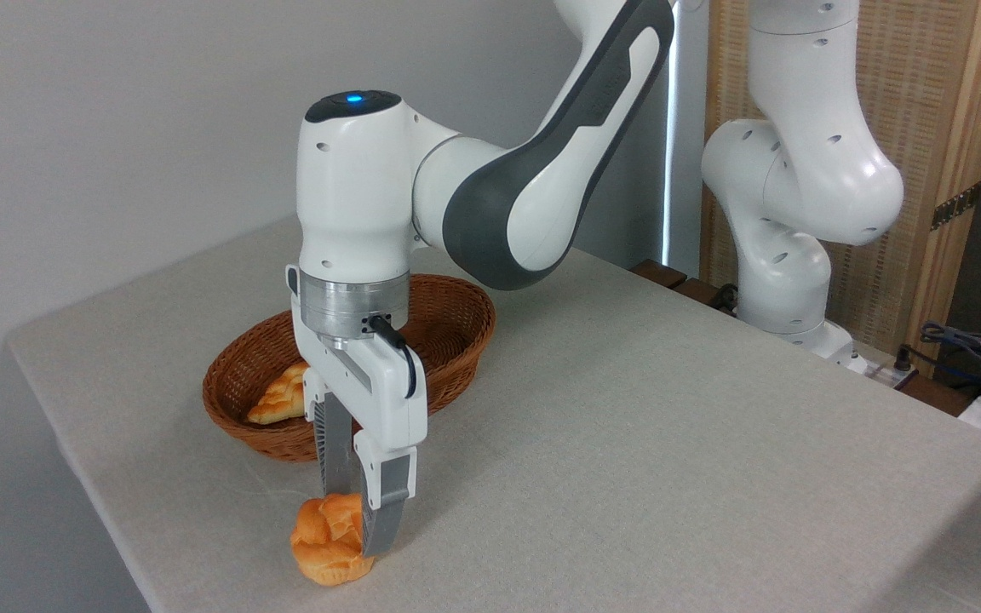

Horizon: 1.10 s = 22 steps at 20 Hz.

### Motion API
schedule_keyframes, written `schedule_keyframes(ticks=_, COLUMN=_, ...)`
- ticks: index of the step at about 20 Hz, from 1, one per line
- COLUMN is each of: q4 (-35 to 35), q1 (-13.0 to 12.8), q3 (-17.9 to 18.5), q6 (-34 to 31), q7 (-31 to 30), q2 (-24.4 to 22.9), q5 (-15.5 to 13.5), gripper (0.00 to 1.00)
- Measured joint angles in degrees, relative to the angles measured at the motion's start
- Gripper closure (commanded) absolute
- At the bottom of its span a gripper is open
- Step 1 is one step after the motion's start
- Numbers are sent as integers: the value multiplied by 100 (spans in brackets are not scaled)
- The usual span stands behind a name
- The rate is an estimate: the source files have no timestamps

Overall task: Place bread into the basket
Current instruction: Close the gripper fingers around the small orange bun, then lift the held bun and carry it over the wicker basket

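The bread (327, 545) is a small orange-golden bun with a knotted top, low at the table's front edge. My gripper (355, 519) points straight down over it, its two grey fingers astride the bun's upper right part, open wide. Whether the bun's base still touches the cloth I cannot tell. The basket (465, 328), an oval brown wicker one, stands just behind the gripper, and my wrist hides part of its middle.
A pale braided loaf (280, 396) lies in the basket's left end. The table's front edge (129, 562) runs close to the bun. A second white robot arm (784, 221) stands at the table's far right, with cables (967, 345) beside it.
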Motion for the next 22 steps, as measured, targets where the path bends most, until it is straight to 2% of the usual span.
schedule_keyframes(ticks=6, q4=-45, q1=1, q3=0, q6=439, q7=0, q2=76, q5=0, gripper=6)
schedule_keyframes(ticks=7, q4=-46, q1=1, q3=0, q6=470, q7=0, q2=94, q5=0, gripper=13)
schedule_keyframes(ticks=10, q4=-46, q1=1, q3=0, q6=494, q7=0, q2=136, q5=0, gripper=53)
schedule_keyframes(ticks=12, q4=-46, q1=1, q3=0, q6=494, q7=0, q2=143, q5=0, gripper=58)
schedule_keyframes(ticks=22, q4=-46, q1=0, q3=-1, q6=496, q7=0, q2=143, q5=0, gripper=61)
